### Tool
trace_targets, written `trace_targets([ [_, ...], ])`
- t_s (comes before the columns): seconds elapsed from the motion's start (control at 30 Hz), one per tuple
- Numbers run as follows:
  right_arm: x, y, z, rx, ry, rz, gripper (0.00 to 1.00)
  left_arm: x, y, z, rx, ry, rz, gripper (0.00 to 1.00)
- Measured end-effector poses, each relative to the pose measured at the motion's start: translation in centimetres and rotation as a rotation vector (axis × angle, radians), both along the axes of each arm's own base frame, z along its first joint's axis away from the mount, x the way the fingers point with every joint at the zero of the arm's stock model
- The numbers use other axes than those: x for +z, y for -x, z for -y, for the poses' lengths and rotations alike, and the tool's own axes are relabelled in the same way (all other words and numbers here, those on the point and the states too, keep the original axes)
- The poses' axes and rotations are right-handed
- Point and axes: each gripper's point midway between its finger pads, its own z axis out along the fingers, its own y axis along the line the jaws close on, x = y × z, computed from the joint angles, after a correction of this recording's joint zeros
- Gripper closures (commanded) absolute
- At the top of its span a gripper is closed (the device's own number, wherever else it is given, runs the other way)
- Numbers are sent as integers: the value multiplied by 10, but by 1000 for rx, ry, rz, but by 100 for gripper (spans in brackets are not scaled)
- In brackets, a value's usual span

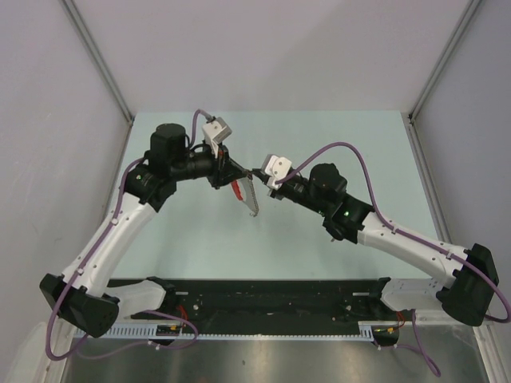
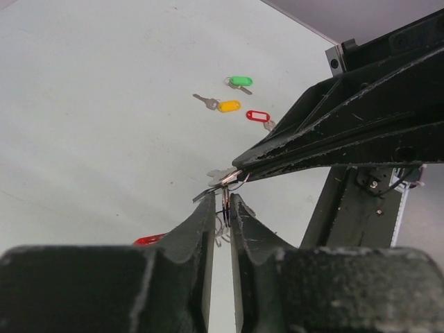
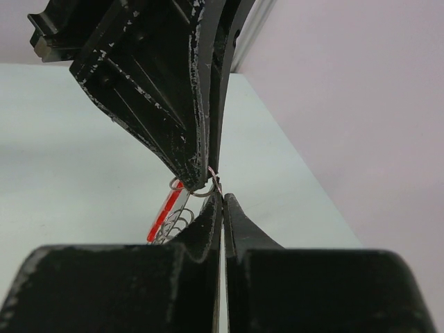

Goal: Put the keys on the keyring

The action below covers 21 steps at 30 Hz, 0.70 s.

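Both grippers meet in mid-air over the table's middle. My left gripper (image 2: pixel 223 200) is pinched on one small metal ring of the keyring (image 1: pixel 249 199), which hangs below it. The keyring's red arc (image 3: pixel 164 210) and silver rings (image 3: pixel 177 222) dangle to the left in the right wrist view. My right gripper (image 3: pixel 222 198) is shut on a thin wire ring of the keyring, held tip to tip with my left gripper. Three keys lie on the table beyond, with green (image 2: pixel 241 81), yellow (image 2: pixel 227 106) and red (image 2: pixel 257 116) heads. No black-headed key shows.
Grey walls stand on the left, back and right of the pale green table (image 1: pixel 335 136). A black rail with cable ducts (image 1: pixel 271 299) runs along the near edge between the arm bases.
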Motion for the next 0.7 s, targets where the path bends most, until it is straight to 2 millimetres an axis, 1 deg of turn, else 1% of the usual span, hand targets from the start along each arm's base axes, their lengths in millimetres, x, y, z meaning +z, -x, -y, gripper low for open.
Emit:
trace_targets([
  [0.03,0,0,0,1,1,0,100,0,0,0,-3,1,-3,95],
  [0.07,0,1,0,0,1,-1,100,-1,1,1,-6,2,-5,100],
  [0.33,-1,-1,1,-21,3,-3,100,2,2,0,-3,6,1,100],
  [0.57,9,2,1,-13,-27,12,100,21,6,-5,28,52,81,100],
  [0.7,13,6,-1,5,-39,19,100,27,11,-8,56,104,106,100],
])
